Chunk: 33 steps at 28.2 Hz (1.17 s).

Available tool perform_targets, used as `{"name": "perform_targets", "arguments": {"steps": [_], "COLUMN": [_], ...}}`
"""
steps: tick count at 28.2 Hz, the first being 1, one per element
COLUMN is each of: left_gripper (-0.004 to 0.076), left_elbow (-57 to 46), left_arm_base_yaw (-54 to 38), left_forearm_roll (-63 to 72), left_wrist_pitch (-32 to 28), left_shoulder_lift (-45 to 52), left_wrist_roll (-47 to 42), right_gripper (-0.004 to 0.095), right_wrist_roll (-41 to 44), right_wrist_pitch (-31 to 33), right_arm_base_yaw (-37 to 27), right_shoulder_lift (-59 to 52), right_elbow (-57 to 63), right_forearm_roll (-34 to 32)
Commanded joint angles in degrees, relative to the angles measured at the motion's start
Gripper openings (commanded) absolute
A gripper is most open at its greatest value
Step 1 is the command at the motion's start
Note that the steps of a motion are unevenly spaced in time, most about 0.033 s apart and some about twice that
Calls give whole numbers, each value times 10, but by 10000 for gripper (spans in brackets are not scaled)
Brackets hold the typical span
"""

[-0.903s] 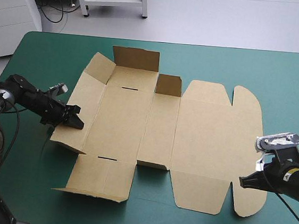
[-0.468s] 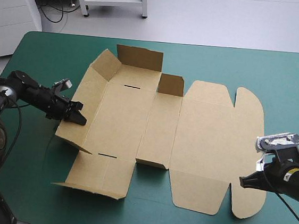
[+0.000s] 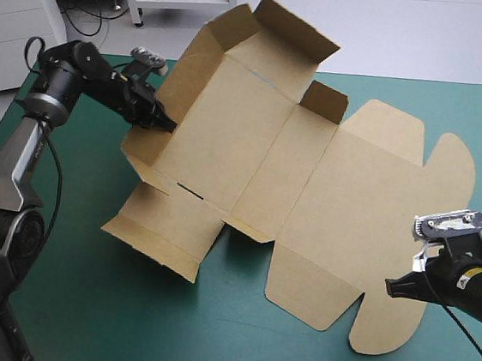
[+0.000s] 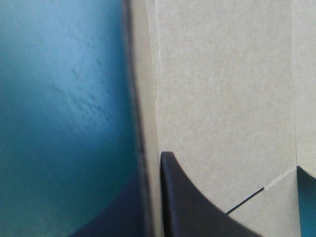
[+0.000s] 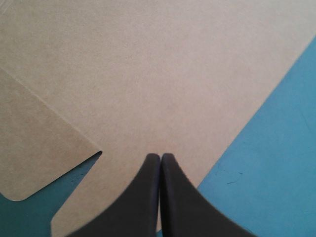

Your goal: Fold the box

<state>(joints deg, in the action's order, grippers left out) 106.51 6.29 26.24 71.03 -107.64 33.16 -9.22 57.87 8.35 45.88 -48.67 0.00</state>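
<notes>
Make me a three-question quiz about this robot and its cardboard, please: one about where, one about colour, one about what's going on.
1. Where does the left claw grip the box?
A. its left edge
B. its rounded right flap
C. its middle

2. What colour is the table cover?
A. red
B. teal-green
C. white

3. How is the box lying?
A. flat all over
B. left side lifted, right side on the table
C. rolled into a tube

Answers:
1 A: the high view shows the claw pinching that edge.
2 B: teal-green shows all around the board.
3 B: the left panels rise toward the claw while the right flaps lie on the cover.
</notes>
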Motion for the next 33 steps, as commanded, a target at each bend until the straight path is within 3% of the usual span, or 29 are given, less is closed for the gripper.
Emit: {"name": "perform_targets", "arguments": {"steps": [1, 7, 13, 22, 28, 33], "left_gripper": [-32, -32, -32, -32, -32, -32], "left_elbow": [101, 155, 149, 101, -17, -217], "left_arm_base_yaw": [66, 174, 250, 347, 393, 413], "left_forearm_roll": [-83, -157, -280, -448, -489, -650], "left_wrist_pitch": [32, -8, -50, -105, -212, -320], "left_shoulder_lift": [39, 39, 40, 50, 105, 200], "left_wrist_roll": [-13, 6, 3, -13, -28, -146], "right_gripper": [-18, -18, -18, -18, -18, -18], "right_wrist_roll": [-1, -1, -1, 19, 31, 31], "right_wrist_pitch": [-37, -40, -33, -20, -12, -11], "right_arm_base_yaw": [-4, -4, -4, -4, -4, -4], "right_shoulder_lift": [-4, -4, -9, -27, -27, -27], "right_elbow": [-14, -15, -44, -129, -147, -147], "right_forearm_roll": [0, 0, 0, -53, -61, -61]}}
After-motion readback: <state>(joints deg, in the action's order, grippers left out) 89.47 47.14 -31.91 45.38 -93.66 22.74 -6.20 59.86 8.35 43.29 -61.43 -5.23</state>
